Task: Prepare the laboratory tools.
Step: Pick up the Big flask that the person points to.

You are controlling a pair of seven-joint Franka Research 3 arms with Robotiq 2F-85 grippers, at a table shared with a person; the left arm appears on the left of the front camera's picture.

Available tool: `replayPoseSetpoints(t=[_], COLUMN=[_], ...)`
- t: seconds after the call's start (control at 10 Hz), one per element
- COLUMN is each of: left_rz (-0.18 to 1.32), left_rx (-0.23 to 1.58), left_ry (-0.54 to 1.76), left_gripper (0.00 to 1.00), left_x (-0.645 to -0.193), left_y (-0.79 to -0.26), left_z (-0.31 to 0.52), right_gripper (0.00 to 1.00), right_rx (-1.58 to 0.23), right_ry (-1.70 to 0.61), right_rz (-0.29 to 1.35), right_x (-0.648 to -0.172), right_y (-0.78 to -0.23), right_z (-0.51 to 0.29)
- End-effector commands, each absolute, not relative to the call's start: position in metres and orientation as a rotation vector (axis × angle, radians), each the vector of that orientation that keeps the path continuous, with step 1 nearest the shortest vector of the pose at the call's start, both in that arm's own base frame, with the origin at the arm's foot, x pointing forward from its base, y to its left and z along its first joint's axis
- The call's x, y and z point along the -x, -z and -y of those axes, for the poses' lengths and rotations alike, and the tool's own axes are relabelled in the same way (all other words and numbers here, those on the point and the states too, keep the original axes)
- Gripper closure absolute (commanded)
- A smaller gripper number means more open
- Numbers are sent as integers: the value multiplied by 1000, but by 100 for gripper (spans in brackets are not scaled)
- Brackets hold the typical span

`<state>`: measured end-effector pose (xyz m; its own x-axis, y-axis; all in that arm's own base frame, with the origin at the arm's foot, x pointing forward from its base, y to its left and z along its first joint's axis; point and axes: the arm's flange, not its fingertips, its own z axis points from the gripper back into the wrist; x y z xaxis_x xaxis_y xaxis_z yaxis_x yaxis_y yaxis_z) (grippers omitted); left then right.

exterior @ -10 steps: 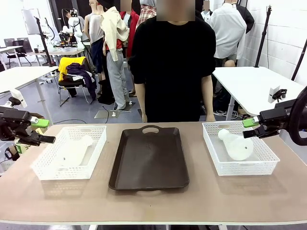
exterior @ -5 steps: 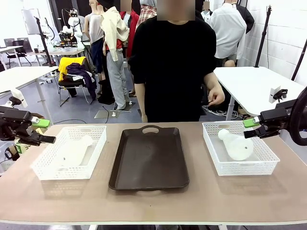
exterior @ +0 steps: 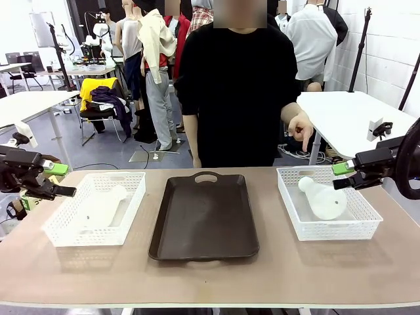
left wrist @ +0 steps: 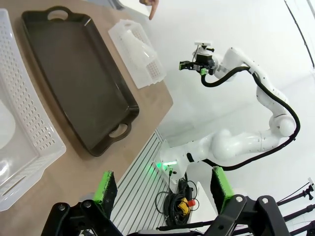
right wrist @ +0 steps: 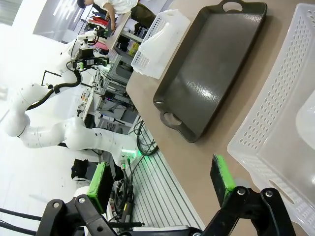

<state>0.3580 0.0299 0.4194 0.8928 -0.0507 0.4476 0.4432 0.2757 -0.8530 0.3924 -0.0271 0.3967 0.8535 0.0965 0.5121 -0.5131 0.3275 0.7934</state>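
Two translucent white conical flasks, the left flask [exterior: 104,209] and the right flask [exterior: 325,200], are shown lying on their sides on either side of a dark brown tray [exterior: 205,220] at the middle of the worktop [exterior: 328,269]. The left flask is contained in the left basket [exterior: 85,236], a white mesh basket just left of the tray. The right flask is contained in the right basket [exterior: 336,229], a matching basket just right of the tray. Both necks are directed toward the far side and slightly toward the tray. The left tool [exterior: 62,180] is held well left of the tray, beyond the left basket's outer wall, with its fingers spread wide and nothing between them. The right tool [exterior: 339,176] is held right of the tray, over the right basket's outer far corner, likewise spread wide and holding nothing. A person's hand [exterior: 300,126] is raised beyond the tray, above the right basket, with one finger pointed downward.
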Motion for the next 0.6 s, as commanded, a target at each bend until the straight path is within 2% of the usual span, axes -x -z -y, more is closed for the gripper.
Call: replayPoseSetpoints(t=[0.0,0.5], left_rz=[370,370], left_rx=[1267,1267], left_ry=[346,346], left_gripper=[0,0], left_x=[-358,-358], left_y=[-420,-420], left_z=[-31,-31], right_gripper=[0,0], right_rx=[-1185,-1185], right_ry=[-409,-409], right_rz=[410,410], right_x=[-393,-393], right_y=[-397,-397], right_z=[27,27])
